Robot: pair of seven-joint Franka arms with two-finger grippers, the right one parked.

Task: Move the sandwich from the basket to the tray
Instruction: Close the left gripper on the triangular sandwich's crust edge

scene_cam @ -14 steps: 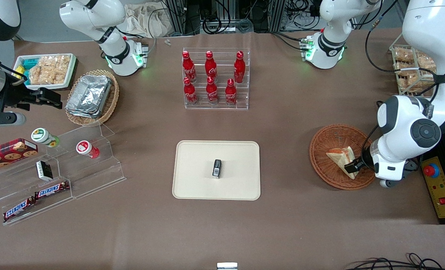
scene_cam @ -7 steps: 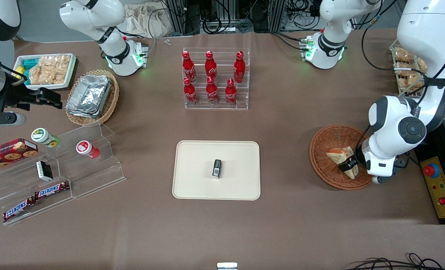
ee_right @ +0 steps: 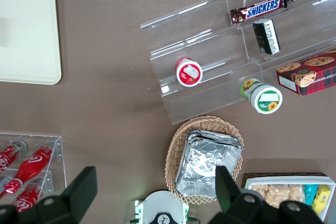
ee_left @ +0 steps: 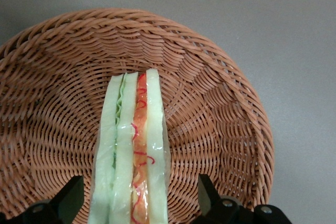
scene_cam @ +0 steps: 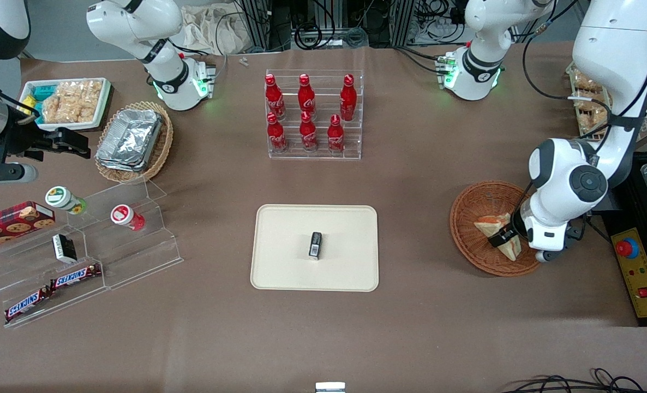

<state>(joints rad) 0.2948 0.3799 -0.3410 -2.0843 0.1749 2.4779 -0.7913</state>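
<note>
Your gripper [ee_left: 137,203] is down inside the basket [scene_cam: 468,240], its fingers [ee_left: 68,200] spread wide and straddling the sandwich [ee_left: 134,145] with a gap on each side, so nothing is pinched yet. The sandwich stands on edge in the basket, filling strip up, and it looks film-wrapped. Expect it to be light and soft: the bread will likely squash under a hard squeeze, and the film may be slick. Take hold across the two flat bread faces, near the thick middle rather than at the thin tip, and close gently. The tray [scene_cam: 280,273] lies well apart, toward the middle of the table, with a small dark packet [scene_cam: 315,244] on it to steer clear of.
</note>
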